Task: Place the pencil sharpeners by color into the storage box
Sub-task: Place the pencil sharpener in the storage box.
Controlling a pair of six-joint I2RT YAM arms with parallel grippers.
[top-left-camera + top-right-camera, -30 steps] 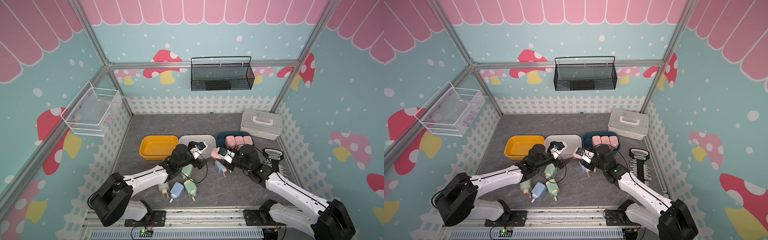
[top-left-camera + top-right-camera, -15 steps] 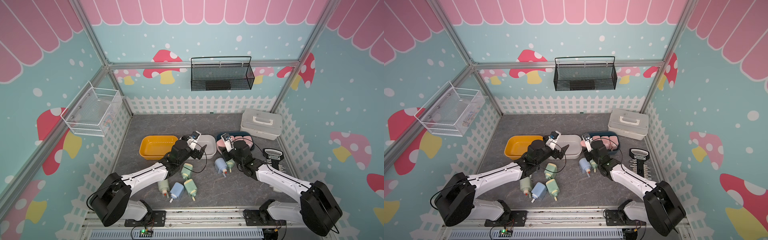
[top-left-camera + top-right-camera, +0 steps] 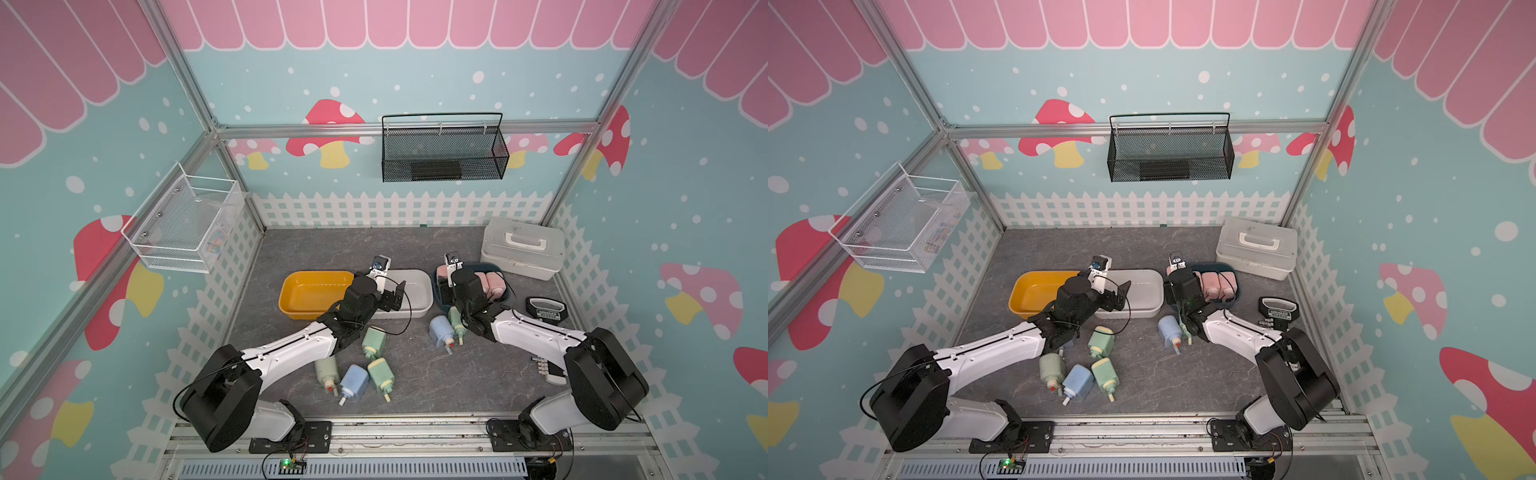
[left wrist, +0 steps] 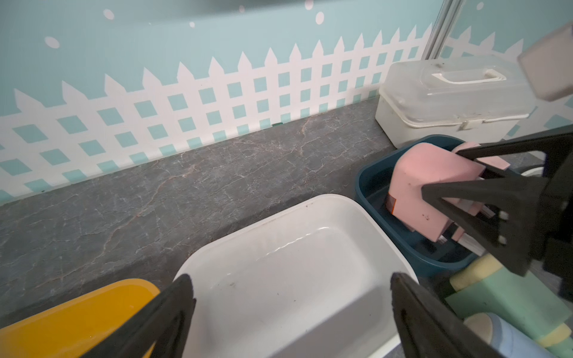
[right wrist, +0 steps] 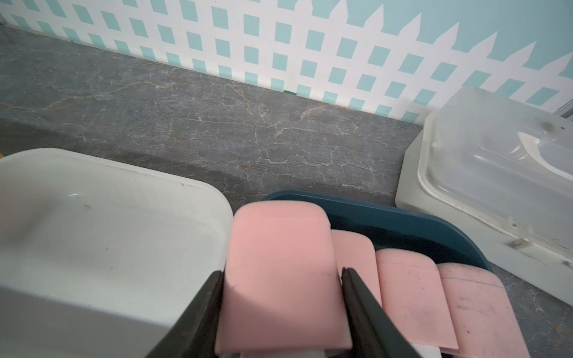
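Across the grey desk (image 3: 415,245) the largest thing is a shut white case (image 3: 521,253) at the back right. In front of it three tubs stand in a row: a yellow tub (image 3: 307,293), a white tub (image 3: 417,286) and a dark blue tub (image 5: 403,223). Three pink sharpeners (image 5: 409,279) lie side by side in the dark blue tub. A fourth pink sharpener (image 5: 279,245) hangs tilted over that tub's end nearest the white tub, and the right fingers (image 5: 201,310) pinch it across its two flat sides (whether it touches the tub's floor I cannot tell). The left fingers (image 4: 167,313) are spread wide and empty over the white tub. Green sharpeners (image 3: 374,340) and blue sharpeners (image 3: 354,380) lie loose on the desk in front of the tubs.

They look like light, stiff shells of smooth plastic, and with their rounded corners they would likely slip if caught near an edge. The safest hold is probably across the broad flat sides at mid-body. That keeps the grip clear of the short crank stub (image 3: 341,401), which looks like the frailest part.
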